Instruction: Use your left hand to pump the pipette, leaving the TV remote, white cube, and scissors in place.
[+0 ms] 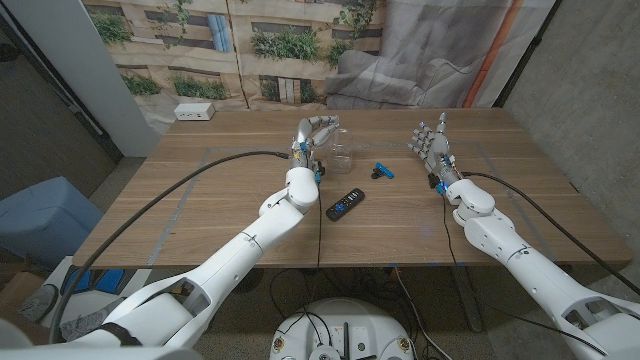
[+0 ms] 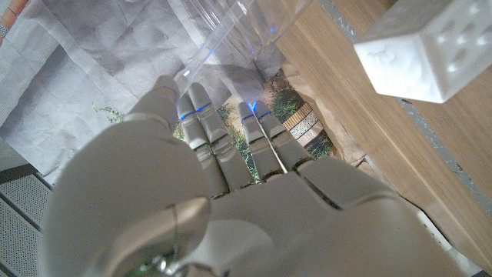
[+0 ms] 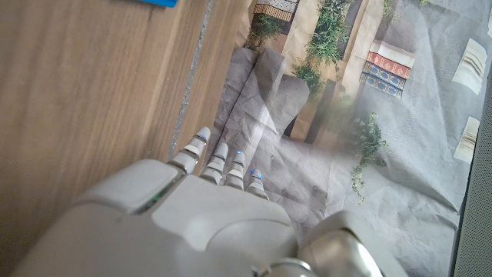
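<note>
Up close, left robot hand (image 2: pixel 231 192) curls at the pipette (image 2: pixel 231 23), grip unclear; white cube (image 2: pixel 430 46) nearby.

Wooden table (image 1: pixel 200 215) — printed backdrop (image 1: pixel 230 45) behind.

Even, soft indoor light; faint shadows; wrist views blurred close up.

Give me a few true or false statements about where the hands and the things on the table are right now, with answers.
1. The TV remote lies right of the left hand's arm. True.
2. The right hand grips the scissors. False: it stands apart from them, holding nothing.
3. The white cube sits on the table. True.
4. The remote lies on the scissors. False: they lie apart.
</note>
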`<state>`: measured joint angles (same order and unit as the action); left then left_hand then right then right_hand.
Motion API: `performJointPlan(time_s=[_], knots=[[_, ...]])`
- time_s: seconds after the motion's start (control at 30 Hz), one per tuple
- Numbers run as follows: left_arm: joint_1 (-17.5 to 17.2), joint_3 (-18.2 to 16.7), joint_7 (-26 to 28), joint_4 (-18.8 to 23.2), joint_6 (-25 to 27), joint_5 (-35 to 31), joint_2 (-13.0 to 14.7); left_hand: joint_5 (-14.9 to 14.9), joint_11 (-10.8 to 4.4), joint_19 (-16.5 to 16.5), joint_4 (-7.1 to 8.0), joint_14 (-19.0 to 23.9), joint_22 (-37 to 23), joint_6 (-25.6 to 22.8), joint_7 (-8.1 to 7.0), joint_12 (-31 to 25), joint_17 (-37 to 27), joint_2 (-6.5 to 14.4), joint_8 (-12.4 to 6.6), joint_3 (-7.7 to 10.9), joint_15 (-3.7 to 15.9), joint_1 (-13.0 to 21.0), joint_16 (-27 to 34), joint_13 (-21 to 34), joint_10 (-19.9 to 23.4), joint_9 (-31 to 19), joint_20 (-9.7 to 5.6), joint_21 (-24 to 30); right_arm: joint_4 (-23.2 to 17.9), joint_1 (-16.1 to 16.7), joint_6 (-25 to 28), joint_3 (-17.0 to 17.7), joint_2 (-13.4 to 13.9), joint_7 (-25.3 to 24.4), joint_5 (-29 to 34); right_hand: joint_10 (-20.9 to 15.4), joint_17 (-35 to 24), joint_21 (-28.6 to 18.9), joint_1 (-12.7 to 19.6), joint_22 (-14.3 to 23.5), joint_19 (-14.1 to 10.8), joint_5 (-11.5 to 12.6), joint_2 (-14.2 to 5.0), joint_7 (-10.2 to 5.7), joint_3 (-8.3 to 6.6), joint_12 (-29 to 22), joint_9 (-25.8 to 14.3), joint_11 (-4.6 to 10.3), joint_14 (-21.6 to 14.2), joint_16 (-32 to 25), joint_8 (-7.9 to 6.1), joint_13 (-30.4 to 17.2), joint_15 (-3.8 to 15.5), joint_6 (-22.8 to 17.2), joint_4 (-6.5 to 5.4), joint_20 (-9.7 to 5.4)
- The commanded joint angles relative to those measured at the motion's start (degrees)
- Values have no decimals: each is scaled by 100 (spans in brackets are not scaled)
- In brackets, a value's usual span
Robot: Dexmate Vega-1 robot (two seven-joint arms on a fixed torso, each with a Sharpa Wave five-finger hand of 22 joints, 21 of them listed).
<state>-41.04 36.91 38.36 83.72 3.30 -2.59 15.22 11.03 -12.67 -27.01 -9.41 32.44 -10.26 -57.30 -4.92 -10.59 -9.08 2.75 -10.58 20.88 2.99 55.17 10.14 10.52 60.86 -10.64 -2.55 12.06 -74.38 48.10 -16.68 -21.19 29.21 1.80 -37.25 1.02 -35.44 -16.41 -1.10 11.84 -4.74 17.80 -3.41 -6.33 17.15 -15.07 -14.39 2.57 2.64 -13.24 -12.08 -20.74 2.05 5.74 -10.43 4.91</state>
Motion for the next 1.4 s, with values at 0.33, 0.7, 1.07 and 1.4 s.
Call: performJointPlan(time_s=[0.33,0.7,1.07,1.4], knots=[[155,167,91,-267,-68,-199,-64,3,4,11,-40,-16,-14,-29,-19,-37,-20,51,-34,24,648,11,-20,15,12,-9,-246,4,-2,3,0,1,1,-1,-1,14,-26,-23,0,32,-26,33,-332,-52,38,-16,-18,65,56,-37,-39,-15,453,-21,-3,11],[186,188,186,-374,-73,-242,-115,15,10,-19,-67,27,-10,-159,-24,-87,-29,108,-75,63,715,101,2,16,160,-5,-264,14,-5,2,3,1,2,-3,-1,15,-26,-23,0,32,-28,33,-332,-53,38,-16,-18,12,65,-33,-37,-15,445,-17,-3,13],[227,212,326,-501,-90,-298,-185,18,2,-46,-96,131,-4,-360,4,-134,-38,162,-121,108,783,257,26,15,372,-2,-355,19,-2,2,1,0,1,-2,0,-3,-26,-24,0,32,-30,33,-332,-51,38,-24,-18,32,54,-37,-40,-16,449,-24,-3,12],[273,238,437,-603,-108,-361,-227,-1,13,-106,-102,280,-1,-538,58,-182,-44,179,-152,125,861,408,44,14,633,-5,-405,35,0,1,0,0,0,-1,0,23,-26,-24,0,32,-29,33,-332,-52,38,-14,-18,13,61,-35,-36,-16,448,-15,-3,7]])
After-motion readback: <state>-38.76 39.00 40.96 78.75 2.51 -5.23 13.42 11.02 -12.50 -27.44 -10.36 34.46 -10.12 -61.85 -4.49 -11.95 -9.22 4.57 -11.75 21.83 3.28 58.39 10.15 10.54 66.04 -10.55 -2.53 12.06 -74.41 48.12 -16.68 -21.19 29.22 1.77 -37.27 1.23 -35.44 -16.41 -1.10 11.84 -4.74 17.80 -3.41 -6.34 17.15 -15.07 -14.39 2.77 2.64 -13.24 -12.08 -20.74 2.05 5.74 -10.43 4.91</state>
